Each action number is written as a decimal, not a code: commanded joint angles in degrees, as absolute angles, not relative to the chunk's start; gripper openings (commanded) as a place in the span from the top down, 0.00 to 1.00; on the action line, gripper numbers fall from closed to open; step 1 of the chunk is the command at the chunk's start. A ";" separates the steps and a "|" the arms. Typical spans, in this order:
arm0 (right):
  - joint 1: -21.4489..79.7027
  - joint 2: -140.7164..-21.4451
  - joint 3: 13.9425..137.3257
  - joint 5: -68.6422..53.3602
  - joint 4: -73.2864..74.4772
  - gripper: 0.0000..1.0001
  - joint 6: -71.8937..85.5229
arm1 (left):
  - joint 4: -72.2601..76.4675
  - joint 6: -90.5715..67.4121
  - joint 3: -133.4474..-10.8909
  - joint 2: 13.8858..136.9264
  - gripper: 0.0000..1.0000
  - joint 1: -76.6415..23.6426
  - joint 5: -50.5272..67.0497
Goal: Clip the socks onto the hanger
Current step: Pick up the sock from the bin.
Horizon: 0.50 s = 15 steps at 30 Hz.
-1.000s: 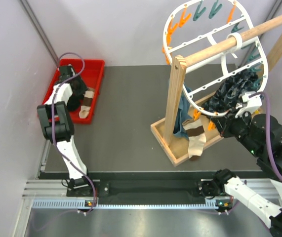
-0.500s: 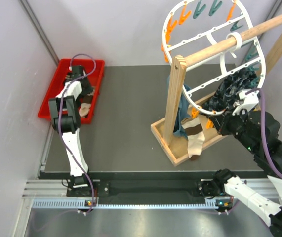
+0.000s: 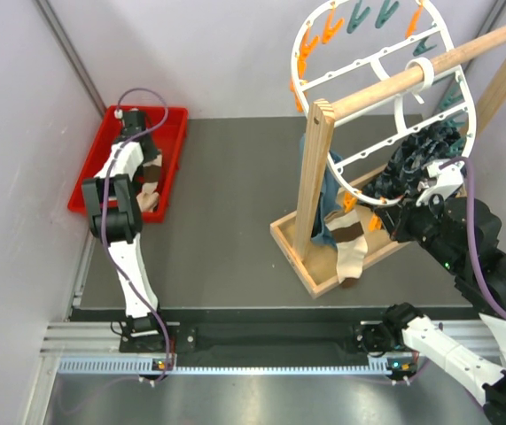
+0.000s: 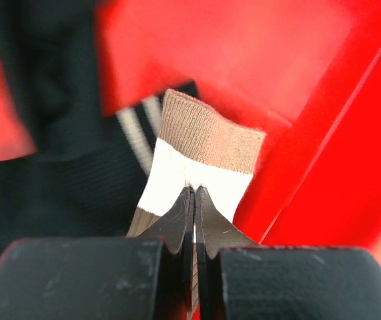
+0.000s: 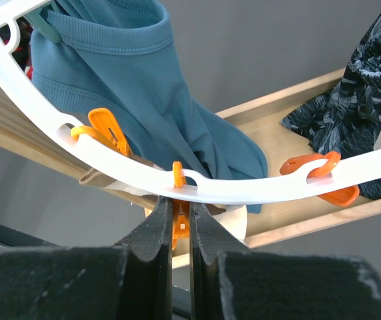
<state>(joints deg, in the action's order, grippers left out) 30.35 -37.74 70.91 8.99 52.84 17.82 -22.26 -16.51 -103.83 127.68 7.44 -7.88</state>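
Dark tabletop (image 3: 226, 204), grey walls round it. Wide bare stretch btw red tray (image 4: 323, 100) at far left & wooden rack (image 3: 313, 177) on right. Banded sock (image 4: 207, 150): ribbed brown cuff, white band under it, brown again lower. It's in the tray, right beside black sock (image 4: 57, 160) w/ white stripes. L gripper (image 4: 195, 195) pinched tight on its white band, tray wall close on right side. Hanger (image 5: 243, 189): white oval frame, orange & teal pegs, hooked on rack pole, tilted. R gripper (image 5: 181, 208) just under its lower rim, clamped on orange peg (image 5: 177, 175). Blue garment (image 5: 130, 80) hangs just left, patterned dark cloth (image 5: 370, 100) to right, rack's wooden base close behind.
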 commanded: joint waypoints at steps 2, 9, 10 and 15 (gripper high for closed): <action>30.94 -38.76 70.93 6.42 54.49 1.00 17.75 | -20.56 -17.65 -104.32 114.36 1.00 7.82 -12.13; 30.94 -38.85 70.31 5.98 53.70 1.00 17.58 | -20.57 -24.43 -101.52 100.93 1.00 7.82 -7.56; 30.94 -38.85 70.14 5.98 53.61 1.00 17.49 | -20.65 -25.13 -100.82 99.33 1.00 7.74 -6.78; 30.94 -38.67 69.35 6.33 53.00 1.00 17.40 | -11.10 -31.80 -87.65 84.07 1.00 7.65 7.80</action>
